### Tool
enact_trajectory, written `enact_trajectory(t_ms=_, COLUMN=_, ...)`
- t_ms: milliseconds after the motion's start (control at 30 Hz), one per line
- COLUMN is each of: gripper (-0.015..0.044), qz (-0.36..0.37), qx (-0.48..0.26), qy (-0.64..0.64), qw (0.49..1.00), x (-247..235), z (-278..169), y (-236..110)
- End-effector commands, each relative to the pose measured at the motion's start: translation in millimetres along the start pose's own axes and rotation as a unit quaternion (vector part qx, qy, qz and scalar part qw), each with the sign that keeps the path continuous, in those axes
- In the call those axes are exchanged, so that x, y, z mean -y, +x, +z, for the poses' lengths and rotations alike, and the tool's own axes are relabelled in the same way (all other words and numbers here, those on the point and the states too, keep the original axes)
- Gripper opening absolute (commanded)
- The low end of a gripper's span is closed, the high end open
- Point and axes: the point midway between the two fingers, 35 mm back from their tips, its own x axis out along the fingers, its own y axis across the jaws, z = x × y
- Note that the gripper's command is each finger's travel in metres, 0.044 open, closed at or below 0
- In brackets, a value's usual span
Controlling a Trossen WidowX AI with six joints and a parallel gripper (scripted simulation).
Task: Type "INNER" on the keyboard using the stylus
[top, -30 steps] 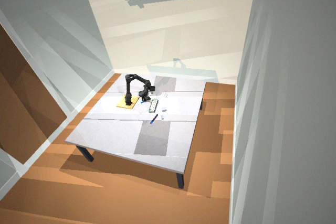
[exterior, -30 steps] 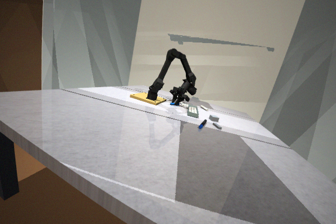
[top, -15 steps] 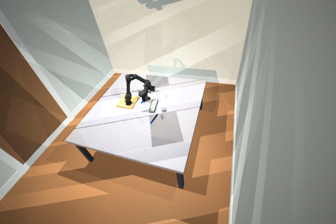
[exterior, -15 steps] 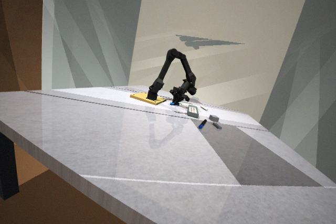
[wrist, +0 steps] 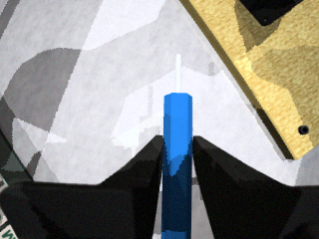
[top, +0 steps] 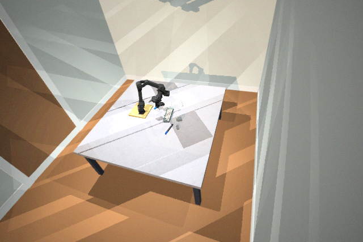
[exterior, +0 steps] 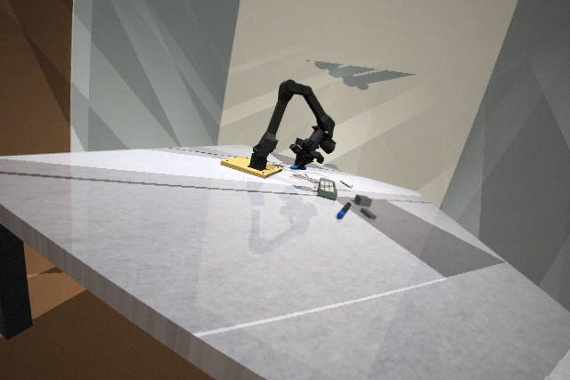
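From my station I see the gripper [wrist: 176,149] clamped on the stylus [wrist: 177,129], its two black fingers pressed against either side of the blue barrel in the wrist view. The barrel runs out ahead between them and ends in a thin white tip that points across the pale counter [top: 140,151]. The yellow base plate [wrist: 279,85] of the arm fills the upper right corner of that view, just beside the tip but not touching it. In the exterior view the arm [exterior: 294,104] arches up from its base plate and bends down, so the gripper sits low over the counter beside the plate, with the blue of the stylus showing right under it; I cannot tell from here whether the stylus is lifted off the surface or resting on it. The keyboard [exterior: 327,188], a small greenish slab with pale keys, lies on the counter a little apart from the gripper, on the side away from the base plate. Past the keyboard I make out a second blue-and-black pen [exterior: 343,210], two small dark grey blocks [exterior: 363,199] near it, and a short white stick [exterior: 346,183] beside the keyboard's far edge.
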Motion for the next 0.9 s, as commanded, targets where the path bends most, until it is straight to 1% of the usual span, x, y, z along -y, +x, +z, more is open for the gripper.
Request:
enact_trajectory(t_ms=0, gripper=0.0000, qz=0.001, qx=-0.003, qy=0.001, qw=1.000, x=0, z=4, y=-8)
enact_trajectory(t_ms=133, gripper=0.0000, qz=0.003, qx=-0.001, qy=-0.011, qw=1.000, x=-1, z=2, y=-5)
enact_trajectory(t_ms=433, gripper=0.0000, qz=0.027, qx=0.012, qy=-0.155, qw=0.988, x=-16, z=2, y=-8)
enact_trajectory(t_ms=633, gripper=0.0000, qz=0.042, qx=0.026, qy=-0.251, qw=0.967, x=-25, z=2, y=-10)
enact_trajectory(t_ms=867, gripper=0.0000, qz=0.054, qx=0.046, qy=-0.360, qw=0.930, x=-37, z=2, y=-13)
